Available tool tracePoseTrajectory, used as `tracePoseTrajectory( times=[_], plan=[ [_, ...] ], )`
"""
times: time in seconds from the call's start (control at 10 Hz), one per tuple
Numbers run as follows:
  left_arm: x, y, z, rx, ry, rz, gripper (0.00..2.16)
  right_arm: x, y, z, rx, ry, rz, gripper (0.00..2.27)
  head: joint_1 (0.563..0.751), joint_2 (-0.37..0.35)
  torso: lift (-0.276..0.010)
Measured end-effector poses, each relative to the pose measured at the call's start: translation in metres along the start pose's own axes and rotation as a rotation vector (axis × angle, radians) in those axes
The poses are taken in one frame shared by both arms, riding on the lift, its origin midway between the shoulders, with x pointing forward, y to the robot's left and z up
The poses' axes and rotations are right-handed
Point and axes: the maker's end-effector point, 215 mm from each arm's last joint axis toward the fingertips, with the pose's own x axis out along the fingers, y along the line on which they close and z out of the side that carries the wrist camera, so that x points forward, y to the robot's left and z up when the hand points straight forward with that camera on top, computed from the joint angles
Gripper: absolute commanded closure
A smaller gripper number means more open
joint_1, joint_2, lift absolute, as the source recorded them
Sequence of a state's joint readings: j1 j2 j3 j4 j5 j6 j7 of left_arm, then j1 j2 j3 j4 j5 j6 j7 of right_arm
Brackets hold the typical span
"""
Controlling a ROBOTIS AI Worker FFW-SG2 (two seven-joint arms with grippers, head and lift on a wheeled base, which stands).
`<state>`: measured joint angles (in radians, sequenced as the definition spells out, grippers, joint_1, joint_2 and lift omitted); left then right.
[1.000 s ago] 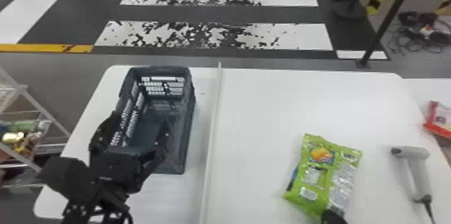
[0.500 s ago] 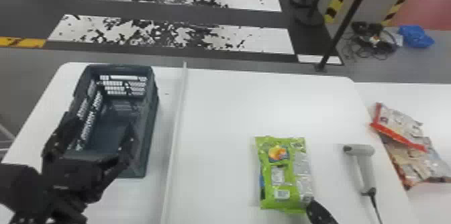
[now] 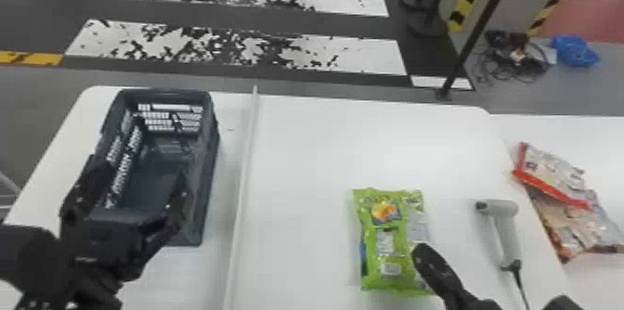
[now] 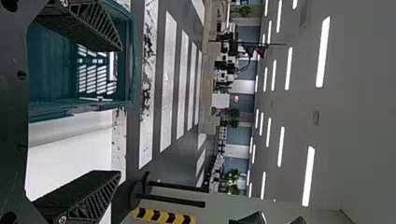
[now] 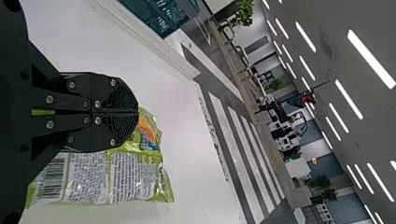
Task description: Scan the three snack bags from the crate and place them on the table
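The right gripper (image 3: 423, 254), fingers pressed together, is partly covering one green bag (image 3: 383, 239); two more bags (image 3: 555, 177) are overlapping. The left gripper (image 3: 139, 188), fingers spread, is partly hiding one crate (image 3: 210, 170).

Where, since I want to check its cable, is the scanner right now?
In the head view, the scanner lies near the table's right edge, between the green snack bag and the red-edged bag.

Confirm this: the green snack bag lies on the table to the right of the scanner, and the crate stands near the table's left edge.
Wrong side: the head view shows the green snack bag on the table, left of the scanner. The crate does stand near the table's left edge.
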<state>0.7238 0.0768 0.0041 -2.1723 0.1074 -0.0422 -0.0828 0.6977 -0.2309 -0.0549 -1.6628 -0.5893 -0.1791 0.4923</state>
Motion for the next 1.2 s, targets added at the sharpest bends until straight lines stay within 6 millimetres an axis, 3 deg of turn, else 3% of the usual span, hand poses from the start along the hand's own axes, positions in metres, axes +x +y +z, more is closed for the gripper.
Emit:
tracePoseTrajectory(
  times=[0.3,0.7,1.2],
  plan=[
    [0.003,-0.004,0.0,0.003,0.014,-0.011,0.05,0.036,0.011,-0.001,-0.054,0.013,0.006,2.16,0.695,-0.024,-0.037],
    [0.012,-0.019,-0.005,0.004,0.042,-0.058,0.05,0.063,0.011,-0.026,-0.123,0.039,-0.043,2.16,0.695,-0.021,-0.037],
    [0.013,-0.022,-0.006,0.006,0.048,-0.08,0.05,0.057,-0.011,-0.038,-0.174,0.027,-0.095,2.16,0.695,-0.047,-0.037]
  ],
)
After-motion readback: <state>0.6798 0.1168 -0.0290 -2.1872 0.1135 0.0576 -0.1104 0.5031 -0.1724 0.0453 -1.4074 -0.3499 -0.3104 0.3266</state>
